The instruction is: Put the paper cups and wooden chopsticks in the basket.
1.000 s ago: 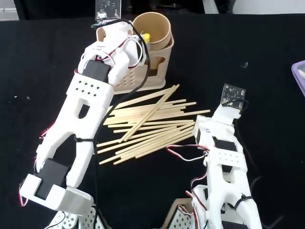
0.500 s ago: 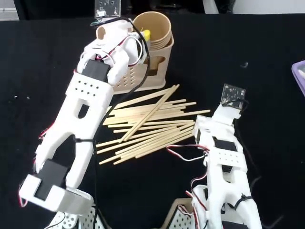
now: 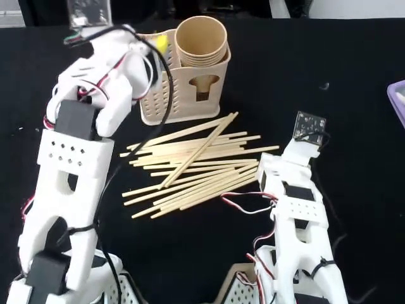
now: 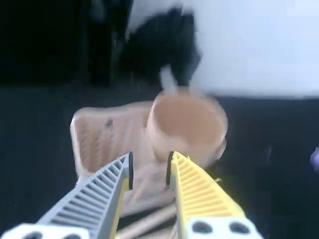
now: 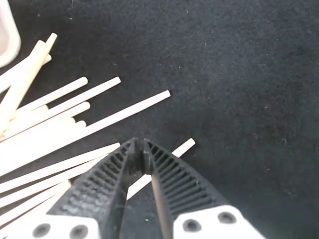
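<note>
A beige slotted basket [image 3: 166,95] stands at the back of the black table, with a stack of paper cups [image 3: 201,39] in its right compartment. Several wooden chopsticks [image 3: 196,166] lie in a loose pile in front of it. My left gripper [image 4: 149,164] hovers above the basket's left side, open, with nothing between its grey and yellow fingers; in its wrist view I see the basket [image 4: 97,139] and the cups [image 4: 187,124] ahead. My right gripper [image 5: 138,145] is shut, low over the right ends of the chopsticks [image 5: 60,124].
A purple container's edge [image 3: 397,96] shows at the table's right border. The left arm [image 3: 73,158] stretches up the left side, the right arm [image 3: 297,209] stands at the front right. Bare black cloth lies right of the pile.
The left arm has swung left and lifted off the basket's left compartment, its gripper now higher and farther left. The right arm, cups and chopsticks have not moved.
</note>
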You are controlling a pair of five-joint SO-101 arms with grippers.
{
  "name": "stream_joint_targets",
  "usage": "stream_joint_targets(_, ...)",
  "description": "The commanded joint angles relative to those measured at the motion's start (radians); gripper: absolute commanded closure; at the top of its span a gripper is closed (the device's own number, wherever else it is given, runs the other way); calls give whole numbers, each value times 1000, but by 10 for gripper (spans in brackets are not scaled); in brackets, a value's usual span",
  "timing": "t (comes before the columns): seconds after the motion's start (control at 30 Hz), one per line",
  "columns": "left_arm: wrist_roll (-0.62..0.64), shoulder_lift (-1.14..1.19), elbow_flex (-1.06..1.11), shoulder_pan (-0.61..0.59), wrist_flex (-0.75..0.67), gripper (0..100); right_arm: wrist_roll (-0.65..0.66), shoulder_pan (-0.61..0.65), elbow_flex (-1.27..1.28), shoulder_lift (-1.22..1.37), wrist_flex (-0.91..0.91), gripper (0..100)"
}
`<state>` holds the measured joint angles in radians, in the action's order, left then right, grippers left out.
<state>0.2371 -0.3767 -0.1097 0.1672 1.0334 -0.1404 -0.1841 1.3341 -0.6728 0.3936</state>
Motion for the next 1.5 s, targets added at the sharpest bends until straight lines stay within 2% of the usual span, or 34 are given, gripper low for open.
stream_joint_targets(0.0, -181, -48, 110, 82, 141, 855, -11, 5, -5, -30, -21, 986)
stream_joint_targets(0.13, -353, -61, 320, 189, 216, 855, -17, -54, -41, -35, 55, 986)
stream_joint_targets(0.2, -394, -54, 444, 217, 186, 855, -18, -84, -61, -47, 103, 986)
stream_joint_targets(0.27, -384, -51, 579, 216, 83, 852, -18, -103, -61, -67, 115, 985)
stream_joint_targets(0.47, -371, -21, 889, 176, -350, 828, -11, -101, -39, -97, 109, 984)
stream_joint_targets(0.63, -373, 123, 943, 136, -523, 813, -11, -100, -39, -96, 109, 984)
stream_joint_targets(0.87, -445, 353, 820, 122, -531, 839, -11, -100, -39, -94, 109, 984)
stream_joint_targets(1.07, -448, 373, 806, 117, -522, 841, -11, -100, -41, -94, 109, 984)
stream_joint_targets(1.23, -450, 373, 757, 125, -411, 844, -11, -100, -41, -94, 109, 984)
stream_joint_targets(1.4, -450, 373, 664, 119, -273, 976, -11, -100, -41, -94, 109, 984)
stream_joint_targets(1.47, -450, 373, 630, 117, -215, 960, -11, -100, -41, -94, 109, 984)
